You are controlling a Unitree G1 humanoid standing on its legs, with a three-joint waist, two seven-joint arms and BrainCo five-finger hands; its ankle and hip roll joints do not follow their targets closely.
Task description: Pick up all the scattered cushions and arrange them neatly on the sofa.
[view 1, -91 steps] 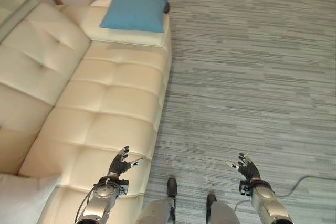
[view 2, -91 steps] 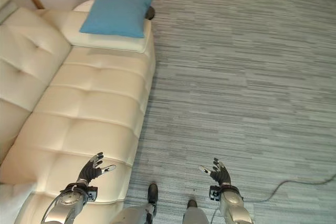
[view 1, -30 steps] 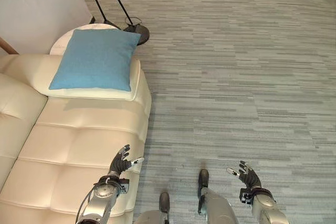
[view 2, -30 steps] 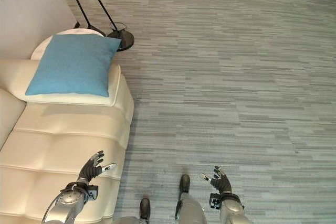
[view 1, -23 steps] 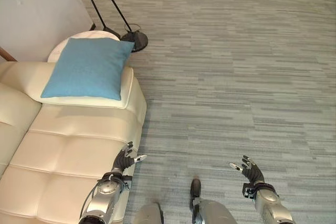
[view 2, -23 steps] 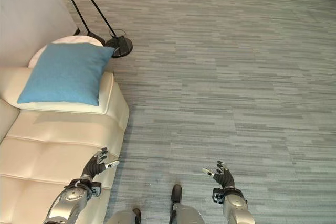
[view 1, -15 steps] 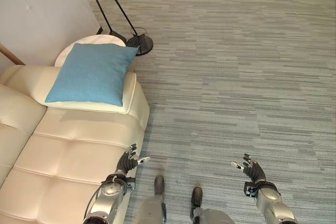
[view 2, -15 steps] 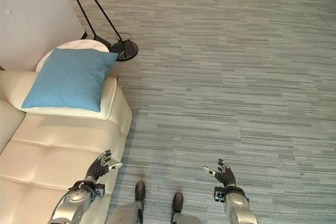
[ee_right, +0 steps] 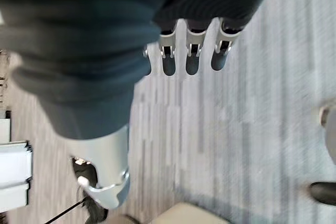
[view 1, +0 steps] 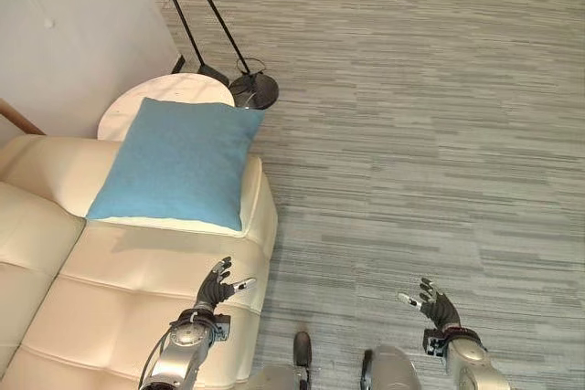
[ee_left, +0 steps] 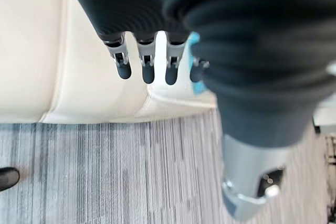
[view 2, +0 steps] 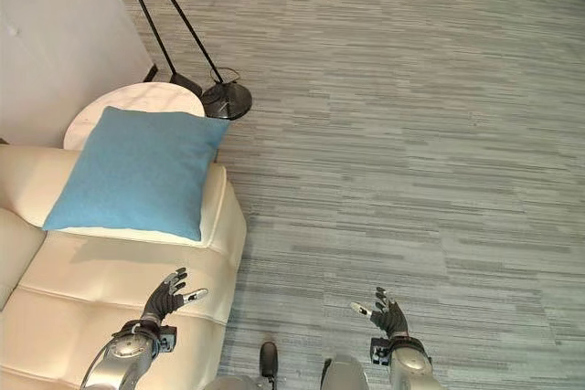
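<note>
The cream sofa runs off the picture's edge at 9 and 6 o'clock, so its near end cannot be seen. The blue cushion hides most of the sofa's armrest and part of the round white side table. The floor lamp is cut off at 12 o'clock; only its black poles and base show.

I see my left hand and right hand as silver fingers with dark tips. A dark ribbed cover wraps each wrist and the back of each hand, and behind it both arms are smooth, rounded silver-grey shells.
</note>
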